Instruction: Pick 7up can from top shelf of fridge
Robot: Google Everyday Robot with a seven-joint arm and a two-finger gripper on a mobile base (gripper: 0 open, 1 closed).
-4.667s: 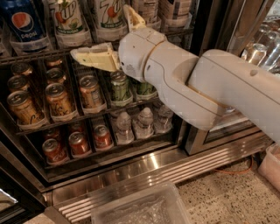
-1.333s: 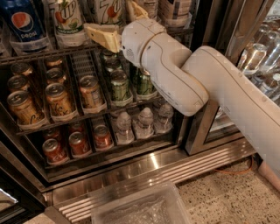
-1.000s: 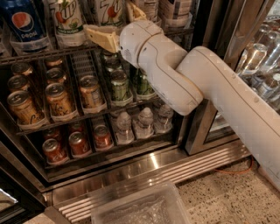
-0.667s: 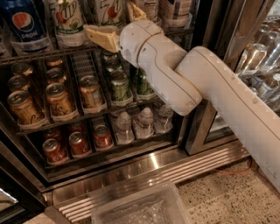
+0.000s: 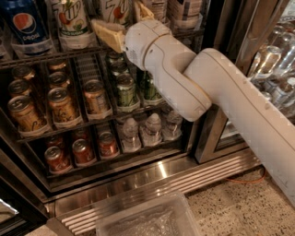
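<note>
In the camera view the fridge [image 5: 138,177] stands open. On the top shelf [image 5: 46,56] stand two white 7up cans, one [image 5: 70,19] left of my gripper and one [image 5: 116,9] partly hidden by it. My gripper [image 5: 125,20] is at the top shelf. Its cream fingers [image 5: 108,33] are spread, one low and left of the second can, the other at its upper right. The fingers are open, and the can stands on the shelf between them.
A blue Pepsi can [image 5: 25,23] stands at the shelf's left end. Below are gold cans [image 5: 23,113], dark green cans [image 5: 124,90], red cans [image 5: 83,150] and water bottles [image 5: 152,129]. A clear plastic bin [image 5: 147,221] lies on the floor. A dark door frame [image 5: 221,27] stands at right.
Since the oldest frame my gripper has come in toward the second 7up can and moved slightly right. Over the last second it has barely moved.
</note>
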